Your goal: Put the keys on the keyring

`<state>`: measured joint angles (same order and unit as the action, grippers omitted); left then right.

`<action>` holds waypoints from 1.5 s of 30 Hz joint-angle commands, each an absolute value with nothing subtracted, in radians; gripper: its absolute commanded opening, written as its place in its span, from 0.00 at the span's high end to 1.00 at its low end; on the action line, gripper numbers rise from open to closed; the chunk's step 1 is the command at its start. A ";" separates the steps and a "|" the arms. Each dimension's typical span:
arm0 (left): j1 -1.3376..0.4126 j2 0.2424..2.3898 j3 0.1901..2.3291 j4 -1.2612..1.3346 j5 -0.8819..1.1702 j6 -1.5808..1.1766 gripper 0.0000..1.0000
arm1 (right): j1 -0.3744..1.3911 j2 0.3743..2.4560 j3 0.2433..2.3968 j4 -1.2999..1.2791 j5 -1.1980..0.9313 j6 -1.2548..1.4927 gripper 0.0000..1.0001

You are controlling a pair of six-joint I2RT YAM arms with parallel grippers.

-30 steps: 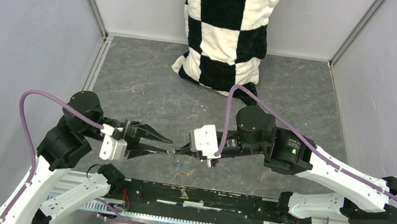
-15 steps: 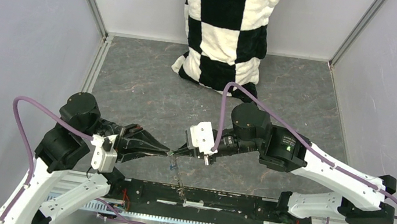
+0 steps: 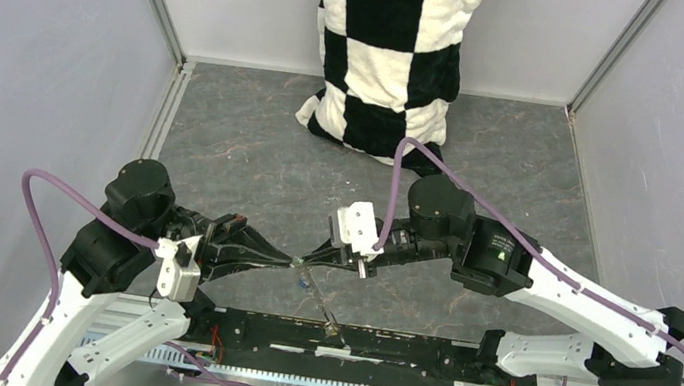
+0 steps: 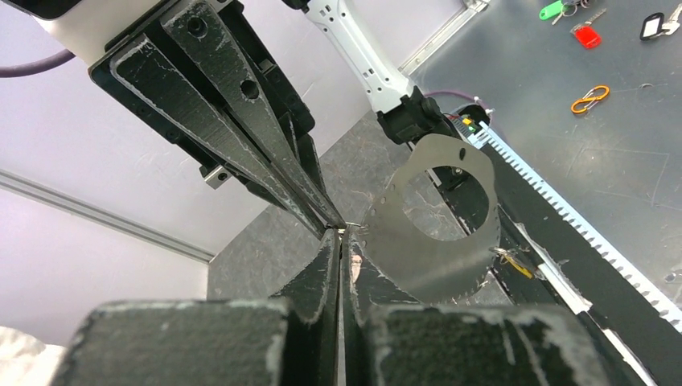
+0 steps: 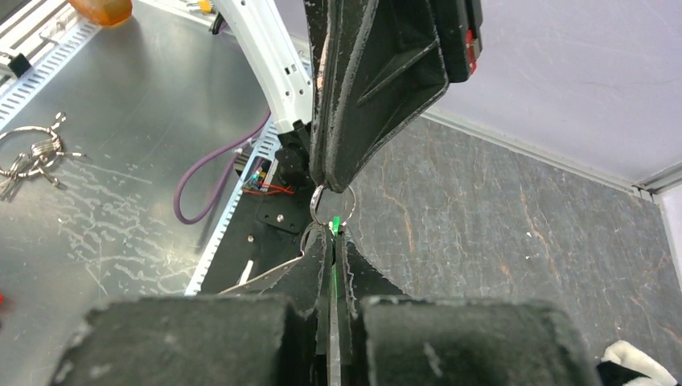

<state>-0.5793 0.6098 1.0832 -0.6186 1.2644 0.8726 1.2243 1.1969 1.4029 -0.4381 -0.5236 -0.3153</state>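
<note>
Top external view: the left gripper (image 3: pixel 286 262) and right gripper (image 3: pixel 311 257) meet tip to tip above the middle of the desk's near edge. The left jaws are closed on a thin silver ring (image 5: pixel 312 203) of the keyring (image 4: pixel 426 265), whose flat metal plate hangs beneath. The right jaws pinch the keyring too (image 5: pixel 332 223), just beside the left jaws. A checkered cloth (image 3: pixel 393 49) lies at the far edge.

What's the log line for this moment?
left gripper: shut on keyring | right gripper: shut on keyring | tips meeting
</note>
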 commanded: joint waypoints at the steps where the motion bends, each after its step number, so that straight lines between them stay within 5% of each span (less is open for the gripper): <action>1: -0.581 0.613 1.070 -0.636 1.345 0.869 0.98 | 1.198 1.150 1.359 -0.252 -0.471 -0.271 1.00; 28: -0.581 0.576 0.994 -0.641 1.282 0.881 0.98 | 1.197 1.007 1.030 0.219 -0.376 -0.106 1.00; 31: -0.581 0.570 1.028 -0.642 1.209 0.915 0.82 | 1.198 1.023 1.059 0.145 -0.391 -0.137 1.00; 33: -0.581 0.564 1.047 -0.611 1.134 0.900 0.58 | 1.198 1.022 1.062 0.133 -0.406 -0.141 1.00; 37: -0.581 0.555 1.029 -0.461 1.031 0.661 0.28 | 1.197 1.020 1.057 0.147 -0.462 -0.134 1.00; 45: -0.581 0.557 0.989 -0.384 1.037 0.536 0.31 | 1.198 1.012 1.041 0.184 -0.506 -0.117 0.99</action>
